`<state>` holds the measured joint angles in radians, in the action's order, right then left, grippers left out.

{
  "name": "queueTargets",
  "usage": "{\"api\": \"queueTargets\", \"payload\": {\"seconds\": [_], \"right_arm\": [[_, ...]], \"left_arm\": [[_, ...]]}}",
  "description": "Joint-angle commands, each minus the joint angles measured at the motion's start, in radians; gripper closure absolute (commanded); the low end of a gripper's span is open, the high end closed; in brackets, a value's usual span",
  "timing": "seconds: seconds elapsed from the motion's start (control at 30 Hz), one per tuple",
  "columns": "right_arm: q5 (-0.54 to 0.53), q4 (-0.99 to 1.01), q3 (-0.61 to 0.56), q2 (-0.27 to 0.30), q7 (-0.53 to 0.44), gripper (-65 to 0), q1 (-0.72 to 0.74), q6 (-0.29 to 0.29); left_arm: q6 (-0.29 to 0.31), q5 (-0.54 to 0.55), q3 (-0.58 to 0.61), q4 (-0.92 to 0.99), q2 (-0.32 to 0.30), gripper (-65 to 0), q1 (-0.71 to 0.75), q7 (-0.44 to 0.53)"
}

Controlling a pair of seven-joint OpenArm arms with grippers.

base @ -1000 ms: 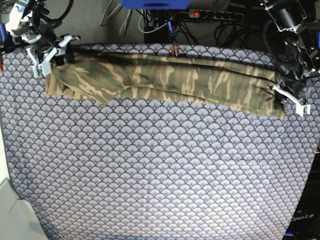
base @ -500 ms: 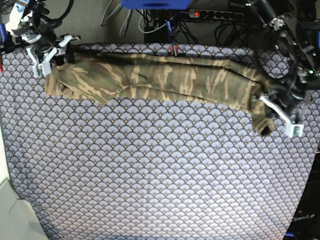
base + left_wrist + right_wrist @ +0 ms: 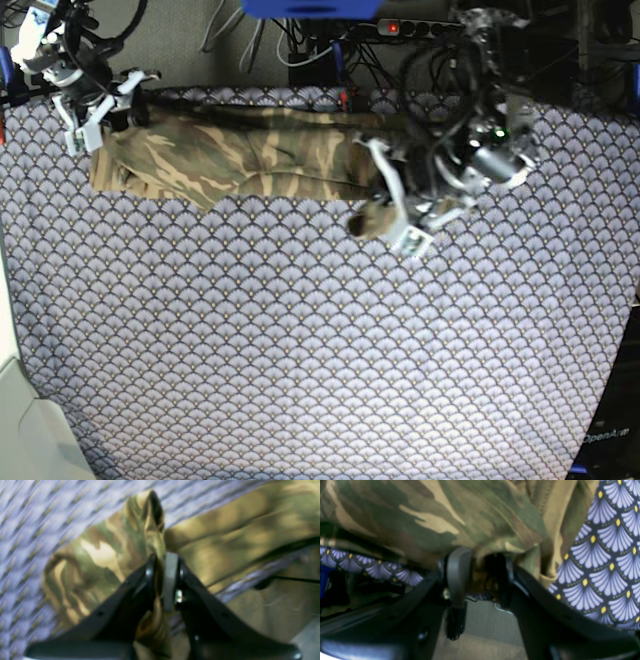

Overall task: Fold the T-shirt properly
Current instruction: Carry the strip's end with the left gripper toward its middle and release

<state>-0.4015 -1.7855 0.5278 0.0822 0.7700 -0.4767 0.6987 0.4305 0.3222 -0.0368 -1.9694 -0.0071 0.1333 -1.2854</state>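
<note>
Two end effectors are gripping the T-shirt [image 3: 250,155] (camouflage print): left end effector [image 3: 385,215] mid-desk, right end effector [image 3: 100,115] at the far edge.

We read this as a robotics lab bench: a table under a purple scallop-patterned tablecloth [image 3: 300,350], a power strip [image 3: 420,30] with a lit red switch, tangled cables [image 3: 300,45] behind, grey carpet floor.
</note>
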Motion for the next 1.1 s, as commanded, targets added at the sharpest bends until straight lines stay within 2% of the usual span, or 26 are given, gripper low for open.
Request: {"api": "queueTargets", "payload": {"seconds": [0.0, 0.17, 0.3, 0.47, 0.67, 0.73, 0.77, 0.97, 1.07], "right_arm": [[-0.017, -0.014, 0.005, 0.011, -0.017, -21.9, -0.001, -0.001], [-0.017, -0.014, 0.004, 0.011, -0.017, -21.9, -0.001, -0.001], [-0.017, -0.014, 0.004, 0.011, -0.017, -21.9, -0.001, -0.001], [-0.017, -0.014, 0.004, 0.011, -0.017, -21.9, -0.001, -0.001], [-0.017, -0.014, 0.004, 0.011, -0.017, -22.0, -0.001, -0.001], [-0.017, -0.014, 0.004, 0.011, -0.017, -22.1, -0.001, -0.001], [-0.017, -0.014, 0.004, 0.011, -0.017, -22.1, -0.001, -0.001], [-0.017, -0.014, 0.004, 0.011, -0.017, -22.2, -0.001, -0.001], [-0.017, -0.014, 0.004, 0.011, -0.017, -22.2, -0.001, -0.001]], "left_arm": [[0.003, 0.008, 0.013, -0.017, 0.011, -0.5, -0.01, 0.022], [0.003, 0.007, 0.082, 0.017, 0.091, -0.5, -0.022, 0.033], [0.003, -0.09, 0.157, 0.069, 0.138, -0.5, -0.028, 0.045], [0.003, -0.189, 0.282, 0.126, 0.146, -0.5, -0.017, 0.132], [0.003, -0.194, 0.3, 0.203, 0.143, -1.4, -0.024, 0.135], [0.003, -0.194, 0.298, 0.215, 0.143, -6.2, -0.024, 0.132], [0.003, -0.194, 0.297, 0.215, 0.143, -10.6, -0.021, 0.134], [0.014, -0.193, 0.294, 0.181, 0.143, -41.3, -0.016, 0.138], [0.015, -0.145, 0.292, 0.124, 0.143, -48.7, -0.016, 0.14]]}}
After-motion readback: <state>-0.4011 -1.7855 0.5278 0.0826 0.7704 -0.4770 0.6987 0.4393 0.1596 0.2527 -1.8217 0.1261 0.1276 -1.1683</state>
